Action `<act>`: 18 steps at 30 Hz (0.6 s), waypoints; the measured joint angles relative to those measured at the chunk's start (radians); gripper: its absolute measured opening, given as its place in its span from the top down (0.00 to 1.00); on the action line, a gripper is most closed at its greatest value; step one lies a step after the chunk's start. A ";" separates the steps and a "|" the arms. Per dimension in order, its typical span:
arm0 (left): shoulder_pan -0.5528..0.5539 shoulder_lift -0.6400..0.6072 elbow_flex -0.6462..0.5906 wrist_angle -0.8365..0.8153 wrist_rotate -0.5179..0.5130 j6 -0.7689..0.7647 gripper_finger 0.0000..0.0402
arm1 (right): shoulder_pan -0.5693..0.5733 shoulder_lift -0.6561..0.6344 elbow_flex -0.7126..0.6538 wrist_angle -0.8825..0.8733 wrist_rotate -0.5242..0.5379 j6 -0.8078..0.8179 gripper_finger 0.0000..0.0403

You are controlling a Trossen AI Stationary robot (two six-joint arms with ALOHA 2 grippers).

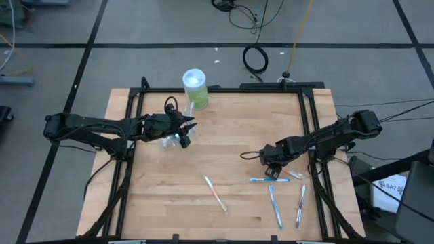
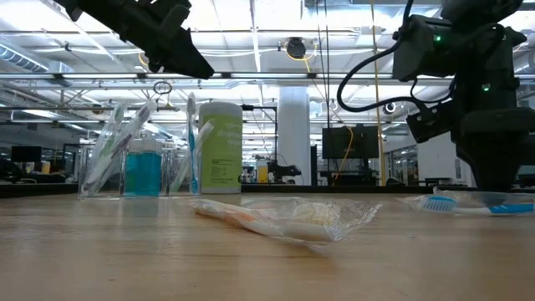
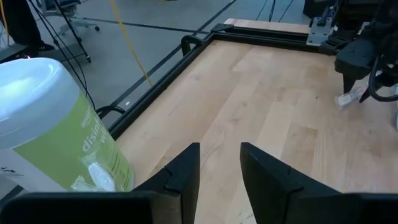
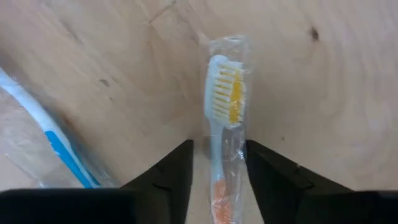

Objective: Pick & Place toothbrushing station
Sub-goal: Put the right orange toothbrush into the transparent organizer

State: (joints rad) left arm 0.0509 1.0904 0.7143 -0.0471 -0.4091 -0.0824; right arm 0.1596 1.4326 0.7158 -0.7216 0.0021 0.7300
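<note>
A small clear cup (image 1: 169,140) stands on the table's left half; in the low view the cup (image 2: 142,171) holds several toothbrushes leaning on its rim and a blue tube. My left gripper (image 1: 192,127) hovers open and empty just right of and above it, as the left wrist view (image 3: 219,149) shows. My right gripper (image 1: 274,169) is open and low over the table's right half. Its fingers (image 4: 180,168) stand on either side of a white-and-orange toothbrush (image 4: 225,106) in a clear wrapper that lies flat on the wood. My right gripper points down with a finger on each side of the wrapped toothbrush's handle (image 4: 224,162), below its bristled head. The toothbrush lies on the table. Whether the fingers touch the wrapper I cannot tell.
A tall green container with a white lid (image 1: 194,88) stands at the far edge behind the cup. More wrapped toothbrushes lie loose: a blue one (image 1: 266,179) beside my right gripper, two (image 1: 274,207) (image 1: 300,205) nearer the front right, an orange one (image 1: 215,193) near the middle front.
</note>
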 joint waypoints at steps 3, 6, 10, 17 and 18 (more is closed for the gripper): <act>0.000 0.000 0.000 0.000 0.000 0.000 0.71 | 0.000 0.000 -0.001 0.004 0.000 0.021 0.74; 0.000 0.000 0.000 0.000 0.000 0.000 0.71 | 0.000 0.000 -0.001 0.016 -0.001 0.022 0.82; 0.000 0.000 0.000 0.000 0.000 0.000 0.71 | -0.001 0.000 -0.002 0.039 0.000 0.024 0.91; 0.000 0.000 0.000 0.000 0.000 0.000 0.71 | -0.001 -0.021 -0.003 0.091 0.004 0.024 0.98; 0.000 0.000 0.000 0.000 0.000 0.000 0.71 | -0.001 -0.029 -0.005 0.101 0.006 0.017 0.98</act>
State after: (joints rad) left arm 0.0509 1.0904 0.7143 -0.0471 -0.4091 -0.0825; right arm 0.1585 1.4037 0.7113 -0.6206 0.0082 0.7471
